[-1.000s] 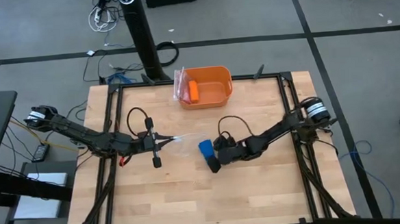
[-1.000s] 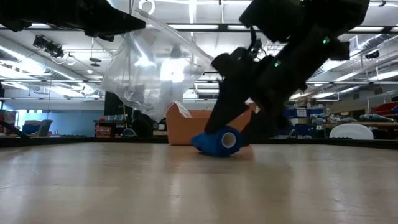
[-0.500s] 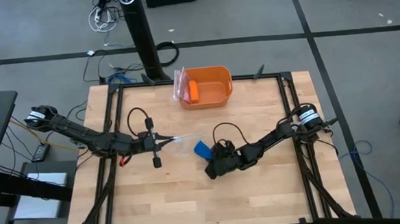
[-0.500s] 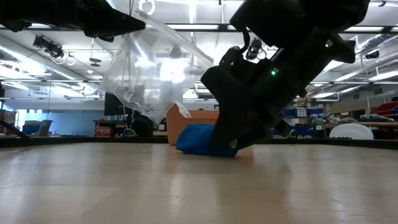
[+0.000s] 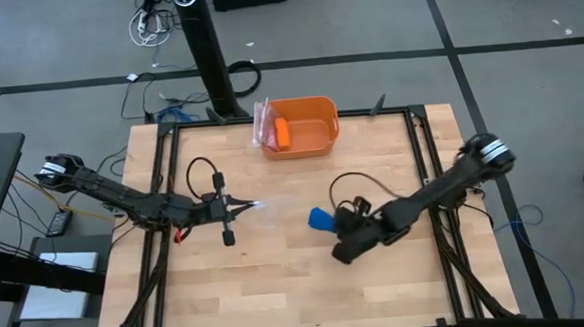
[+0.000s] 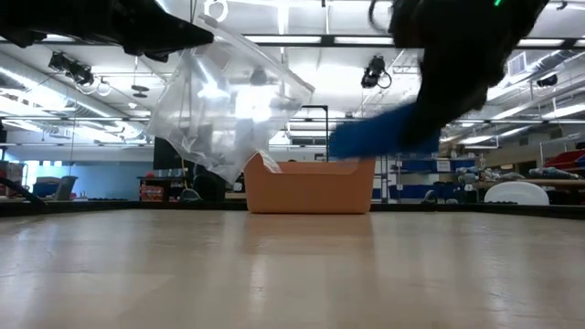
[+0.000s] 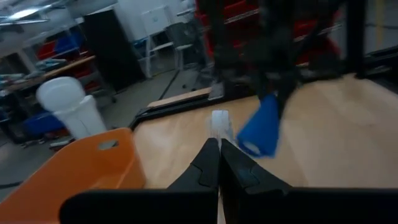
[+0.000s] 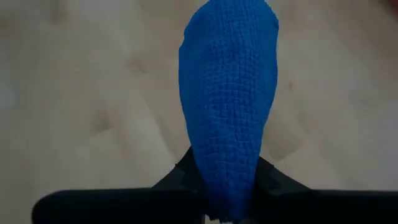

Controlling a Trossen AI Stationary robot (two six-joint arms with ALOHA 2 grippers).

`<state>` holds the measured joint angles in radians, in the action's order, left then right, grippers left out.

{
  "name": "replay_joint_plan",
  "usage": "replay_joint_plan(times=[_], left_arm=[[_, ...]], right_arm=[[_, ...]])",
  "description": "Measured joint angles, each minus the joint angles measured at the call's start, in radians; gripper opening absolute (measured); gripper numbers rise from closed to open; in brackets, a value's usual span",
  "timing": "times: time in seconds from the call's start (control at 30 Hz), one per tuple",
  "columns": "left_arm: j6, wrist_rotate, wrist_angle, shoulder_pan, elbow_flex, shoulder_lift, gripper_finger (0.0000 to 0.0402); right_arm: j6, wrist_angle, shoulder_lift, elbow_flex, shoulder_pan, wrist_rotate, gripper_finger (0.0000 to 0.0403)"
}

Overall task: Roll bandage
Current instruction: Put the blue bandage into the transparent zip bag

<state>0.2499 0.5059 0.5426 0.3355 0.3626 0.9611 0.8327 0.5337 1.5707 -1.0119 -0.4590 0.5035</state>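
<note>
- The wooden table [image 5: 278,284] fills the middle of the room, with dark rails down both sides and both arms reaching in over it.
- The left arm stretches in from the left edge; its left gripper [image 5: 246,205] has the fingers pressed together on the edge of a clear plastic bag [image 6: 224,105], which hangs crinkled above the tabletop in the low view.
- The right arm comes in from the right rail at a slant toward the table's middle. Its right gripper [image 5: 333,221] is clamped on the bandage, dark fingers [image 8: 180,176] pinching it from both sides.
- An orange bin [image 5: 306,140] sits at the far edge of the table, with a small orange cylinder [image 5: 282,132] inside.
- The bandage [image 5: 321,218], a bright blue woven roll, sticks out past the right gripper's fingertips and is held clear of the wood, right of the bag and near the table's centre.
</note>
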Motion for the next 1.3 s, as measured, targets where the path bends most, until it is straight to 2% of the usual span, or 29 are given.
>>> replay_joint_plan(times=[0.1, 0.23, 0.47, 0.6, 0.7, 0.8, 1.0, 1.17, 1.3], left_arm=[[-0.018, -0.050, 0.007, 0.000, 0.000, 0.000, 0.0002], [-0.049, -0.114, -0.011, 0.000, 0.000, 0.000, 0.0002], [-0.101, -0.141, -0.015, 0.000, 0.000, 0.003, 0.0002], [-0.128, -0.146, -0.012, 0.000, 0.000, 0.003, 0.0002], [-0.129, -0.166, -0.013, 0.000, 0.000, 0.003, 0.0002], [-0.130, -0.179, -0.012, 0.000, 0.000, 0.003, 0.0002], [-0.129, -0.179, -0.017, 0.000, 0.000, 0.003, 0.0002], [-0.129, -0.178, -0.016, 0.000, 0.000, 0.003, 0.0002], [-0.128, -0.175, -0.014, 0.000, 0.000, 0.003, 0.0002]], right_arm=[[-0.084, 0.018, -0.094, -0.017, -0.013, 0.043, 0.0047], [-0.215, 0.127, -0.118, -0.128, -0.012, 0.134, 0.0047], [-0.565, 0.167, 0.043, -0.396, -0.001, 0.181, 0.0047], [-0.687, 0.232, 0.156, -0.535, 0.011, 0.210, 0.0047], [-0.724, 0.333, 0.222, -0.619, 0.016, 0.279, 0.0047], [-0.730, 0.381, 0.260, -0.675, 0.023, 0.288, 0.0047], [-0.735, 0.414, 0.260, -0.690, 0.022, 0.346, 0.0047], [-0.714, 0.410, 0.222, -0.695, 0.022, 0.351, 0.0047], [-0.723, 0.403, 0.229, -0.694, 0.022, 0.310, 0.0047]])
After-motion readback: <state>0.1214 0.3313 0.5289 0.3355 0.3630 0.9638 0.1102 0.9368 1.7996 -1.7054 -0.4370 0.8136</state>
